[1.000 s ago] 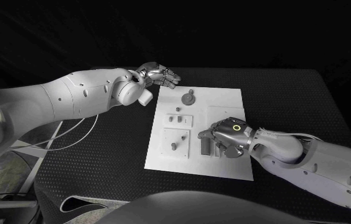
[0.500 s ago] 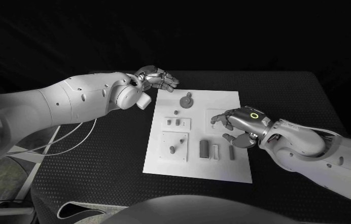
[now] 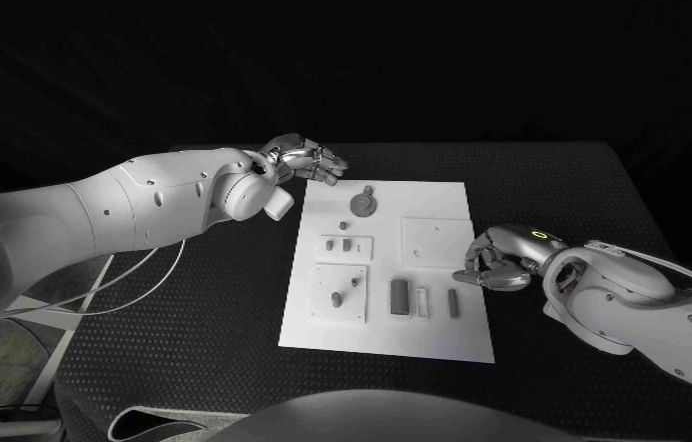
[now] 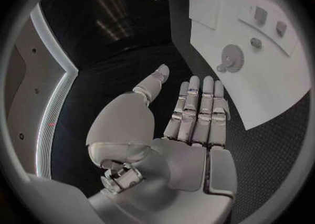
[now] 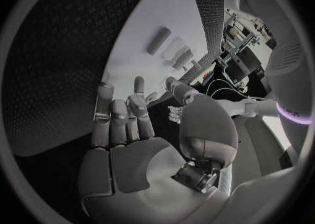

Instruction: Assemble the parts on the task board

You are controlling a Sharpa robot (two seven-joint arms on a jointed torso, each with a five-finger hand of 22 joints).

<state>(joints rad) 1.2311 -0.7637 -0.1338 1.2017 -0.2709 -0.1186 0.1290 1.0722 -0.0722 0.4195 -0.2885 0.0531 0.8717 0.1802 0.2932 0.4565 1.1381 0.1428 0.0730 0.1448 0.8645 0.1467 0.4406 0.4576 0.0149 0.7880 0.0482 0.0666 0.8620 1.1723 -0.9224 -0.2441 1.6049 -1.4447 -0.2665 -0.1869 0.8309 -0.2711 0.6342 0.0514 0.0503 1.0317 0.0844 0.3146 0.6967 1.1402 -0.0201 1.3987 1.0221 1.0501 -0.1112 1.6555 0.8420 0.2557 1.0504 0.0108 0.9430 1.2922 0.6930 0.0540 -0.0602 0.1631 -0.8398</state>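
the task board (image 3: pixel 433 200) is lying in the middle of the black tabletop (image 3: pixel 577 182); grey parts are sitting on it, a round one (image 3: pixel 365 202) near its far edge and two bars (image 3: pixel 400 297) and an empty white tray near its near edge; the left hand (image 3: pixel 306 158) is hovering off the board's far left corner, fingers (image 4: pixel 197 109) stretched flat and apart, holding nothing; the right hand (image 3: pixel 503 258) is hanging at the board's right edge, fingers loosely curled, seemingly gripping nothing.

Matt white task board (image 3: pixel 433 327), smooth like plastic. Around it, black table (image 3: pixel 562 192) with rough dimpled texture. Shiny metal-looking left hand (image 3: pixel 306 158) and right hand (image 3: pixel 503 259), glossy white arm shells.
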